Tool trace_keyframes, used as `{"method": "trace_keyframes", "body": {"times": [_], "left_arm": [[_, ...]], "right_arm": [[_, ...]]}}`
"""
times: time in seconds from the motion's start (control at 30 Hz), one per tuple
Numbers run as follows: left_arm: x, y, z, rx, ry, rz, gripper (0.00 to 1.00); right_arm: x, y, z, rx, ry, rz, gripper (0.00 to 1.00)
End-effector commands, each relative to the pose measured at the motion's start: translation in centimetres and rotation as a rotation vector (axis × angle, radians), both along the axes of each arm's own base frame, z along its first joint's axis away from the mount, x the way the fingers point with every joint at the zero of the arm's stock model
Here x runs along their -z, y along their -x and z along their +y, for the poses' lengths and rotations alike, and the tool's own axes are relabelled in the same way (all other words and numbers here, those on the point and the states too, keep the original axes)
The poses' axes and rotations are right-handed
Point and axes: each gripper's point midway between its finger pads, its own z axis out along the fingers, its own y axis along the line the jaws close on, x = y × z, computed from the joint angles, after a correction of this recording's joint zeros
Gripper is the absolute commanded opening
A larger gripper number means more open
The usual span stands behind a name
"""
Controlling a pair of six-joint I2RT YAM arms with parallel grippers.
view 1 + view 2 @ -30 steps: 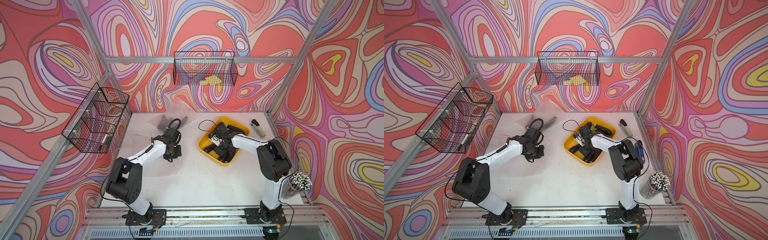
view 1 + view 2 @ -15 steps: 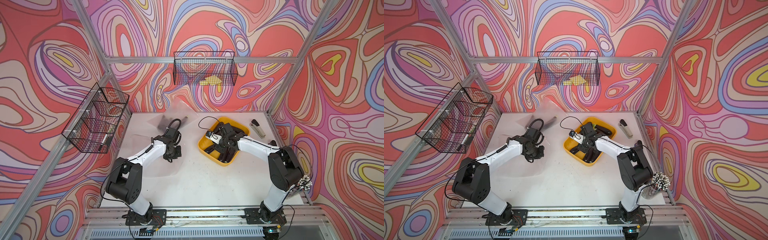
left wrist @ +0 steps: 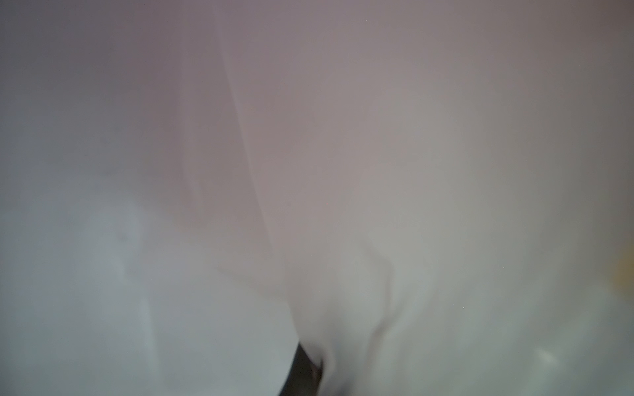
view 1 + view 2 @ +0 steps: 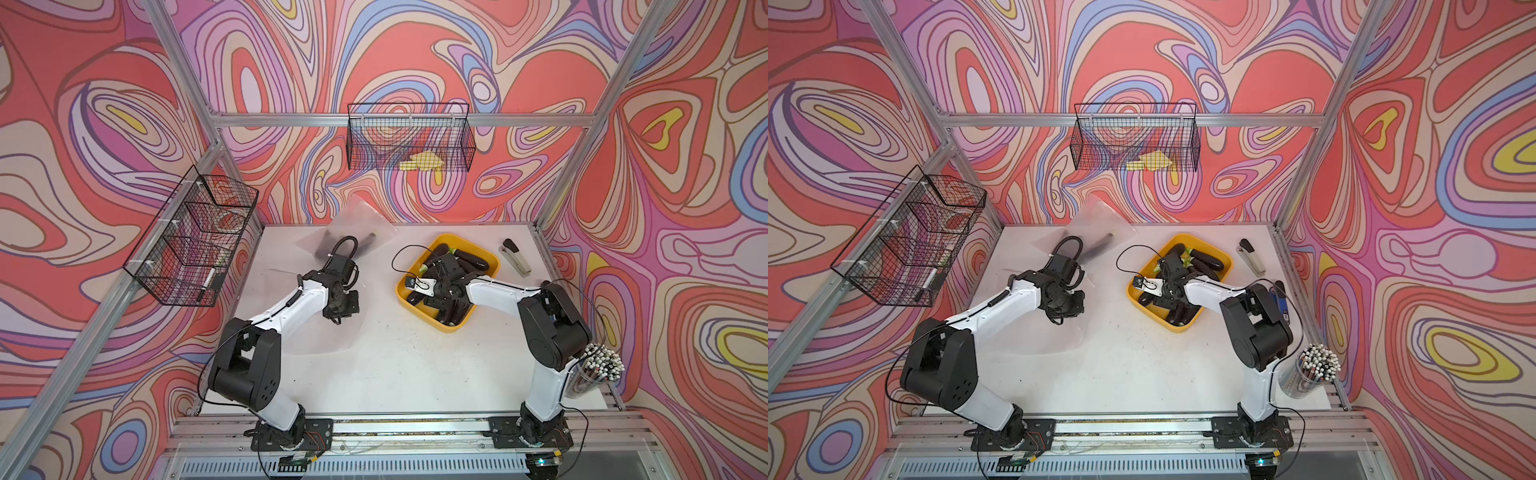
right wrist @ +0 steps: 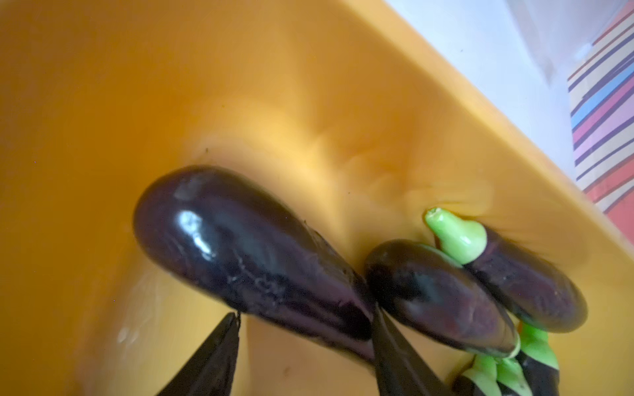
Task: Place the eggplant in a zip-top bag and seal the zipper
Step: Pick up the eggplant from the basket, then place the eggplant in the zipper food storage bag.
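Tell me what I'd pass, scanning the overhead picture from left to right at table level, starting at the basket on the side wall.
In order: side-wall wire basket → left gripper, shut on the clear bag → yellow tray → stapler → cup of pencils.

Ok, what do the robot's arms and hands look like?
The left arm and right arm match: white tubular links between chunky black joints, a thin black cable looping off each wrist. The left hand and right hand are black; the right's fingers taper to points.
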Motion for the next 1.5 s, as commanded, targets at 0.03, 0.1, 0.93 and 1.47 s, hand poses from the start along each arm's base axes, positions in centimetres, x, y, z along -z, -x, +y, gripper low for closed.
{"method": "trace_keyframes", "body": {"times": [0.03,0.1,0.93,1.47], "left_arm": [[-1.1,0.2,-0.3,0.042,0.017,0.01,0.06],[-0.8,0.4,-0.2,0.047,0.005,0.029,0.06],[0.0,0.0,-1.2,-0.031,0.066,0.004,0.08],[-2.1,-0.4,-3.0,-0.028,0.201,-0.271,0.03]], "right_arm": [[2.5,-0.7,-0.9,0.015,0.04,0.026,0.62],[1.3,-1.2,-0.6,0.013,-0.001,-0.015,0.62],[-12.2,4.3,-0.9,0.118,-0.23,0.125,0.22],[-16.2,17.9,14.7,0.401,-0.876,1.341,0.08]]}}
